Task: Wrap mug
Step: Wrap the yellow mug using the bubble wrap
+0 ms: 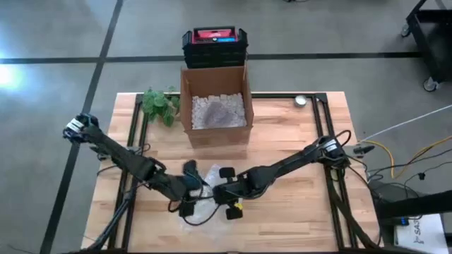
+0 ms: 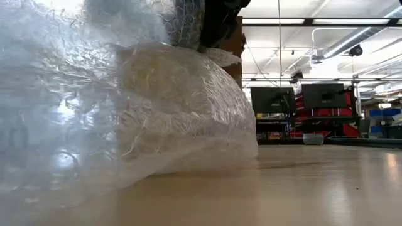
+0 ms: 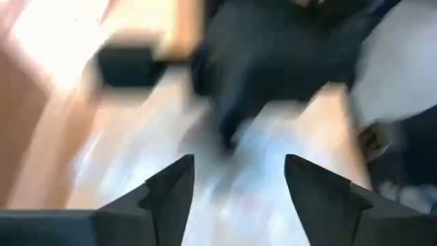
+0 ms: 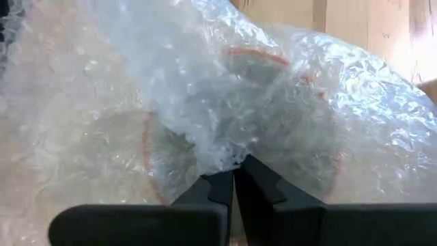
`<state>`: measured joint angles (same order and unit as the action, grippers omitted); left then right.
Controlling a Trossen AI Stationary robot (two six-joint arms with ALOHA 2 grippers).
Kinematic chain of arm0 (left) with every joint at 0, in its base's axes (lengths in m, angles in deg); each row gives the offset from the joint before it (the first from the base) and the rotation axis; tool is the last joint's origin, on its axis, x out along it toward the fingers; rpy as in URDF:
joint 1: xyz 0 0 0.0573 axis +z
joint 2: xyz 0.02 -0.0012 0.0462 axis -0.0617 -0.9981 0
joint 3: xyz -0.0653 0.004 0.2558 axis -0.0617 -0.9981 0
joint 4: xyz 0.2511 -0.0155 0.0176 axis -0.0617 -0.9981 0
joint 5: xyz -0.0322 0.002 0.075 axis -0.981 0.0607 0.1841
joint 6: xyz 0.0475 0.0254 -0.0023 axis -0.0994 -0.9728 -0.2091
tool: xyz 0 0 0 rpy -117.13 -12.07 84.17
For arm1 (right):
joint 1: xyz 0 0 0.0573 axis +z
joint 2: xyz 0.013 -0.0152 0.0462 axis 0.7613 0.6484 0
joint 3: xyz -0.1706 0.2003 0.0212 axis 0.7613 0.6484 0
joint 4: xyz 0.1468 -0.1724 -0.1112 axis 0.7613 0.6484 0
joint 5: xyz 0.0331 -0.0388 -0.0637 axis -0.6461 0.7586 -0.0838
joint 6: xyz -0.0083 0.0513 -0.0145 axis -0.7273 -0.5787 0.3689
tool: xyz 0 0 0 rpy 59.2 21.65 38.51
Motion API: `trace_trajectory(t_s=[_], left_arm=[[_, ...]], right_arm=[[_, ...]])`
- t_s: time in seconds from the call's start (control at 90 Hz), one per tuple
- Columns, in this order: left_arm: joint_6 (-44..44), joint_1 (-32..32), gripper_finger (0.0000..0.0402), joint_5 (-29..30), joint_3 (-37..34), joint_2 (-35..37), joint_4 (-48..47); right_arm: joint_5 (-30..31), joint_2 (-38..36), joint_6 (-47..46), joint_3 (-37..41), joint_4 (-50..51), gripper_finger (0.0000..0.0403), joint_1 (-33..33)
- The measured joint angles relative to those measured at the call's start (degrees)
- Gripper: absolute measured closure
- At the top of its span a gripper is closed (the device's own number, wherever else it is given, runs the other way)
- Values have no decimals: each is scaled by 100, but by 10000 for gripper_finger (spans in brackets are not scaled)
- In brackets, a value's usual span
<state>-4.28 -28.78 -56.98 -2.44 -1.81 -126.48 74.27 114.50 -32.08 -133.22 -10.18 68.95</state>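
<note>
Bubble wrap (image 4: 225, 102) is light, soft and springy; it creases readily but tends to relax and open if released, so any fold should probably be held until the next layer pins it. Its film is slick, so grip a gathered ridge, not a single flat layer. The mug (image 4: 239, 137) inside is rigid, heavier than the wrap and breakable; avoid squeezing hard across its wall or dragging it by the film alone.

Location: the bundle lies on the desk (image 1: 296, 219) near its front edge, in front of the cardboard box (image 1: 215, 99), between the two arms.

Appearance: the wrap is clear and crinkled, forming a rounded mound. Through it the mug shows as a pale body with a thin reddish rim line; the film hides which way its handle points.

Right pincer (image 4: 234, 179): pressed together, pinching a raised fold of the wrap over the mug. This fold is a sound hold point.

Left pincer (image 3: 239, 184): spread, just beside the bundle on its left. Its wrist view is blurred, so contact with the wrap cannot be confirmed.
</note>
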Motion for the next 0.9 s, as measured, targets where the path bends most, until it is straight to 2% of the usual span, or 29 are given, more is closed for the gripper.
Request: trace_trajectory(t_s=[0.089, 0.178, 0.244, 0.322, 0.444, 0.533, 0.589, 0.744, 0.9], left_arm=[[815, -223, 177, -17, 52, 11, -906], [1393, -518, 185, -28, -342, -32, -972], [1658, -736, 198, -136, -795, -111, -464], [1702, -929, 228, -227, -1296, -155, 913], [1161, -932, 305, -107, -1857, -288, 2958], [364, -831, 368, 269, -1917, -269, 3860], [-120, -730, 390, 372, -1912, -251, 4199], [-518, -207, 378, 370, -1901, -384, 4440], [-533, 210, 381, -79, -1901, -735, 4529]], right_arm=[[-2, 0, 29, 0, 0, 403, 0], [0, 0, 55, 0, -27, 403, 0], [0, 2, 79, 0, -62, 403, 0], [0, 4, 119, 0, -89, 403, 10], [0, 7, 131, 0, -114, 403, 9], [0, 7, 127, 0, -142, 403, 9], [0, 7, 126, 0, -147, 403, 9], [0, 7, 114, 2, -155, 403, 9], [0, 5, 111, -4, -130, 403, 9]])
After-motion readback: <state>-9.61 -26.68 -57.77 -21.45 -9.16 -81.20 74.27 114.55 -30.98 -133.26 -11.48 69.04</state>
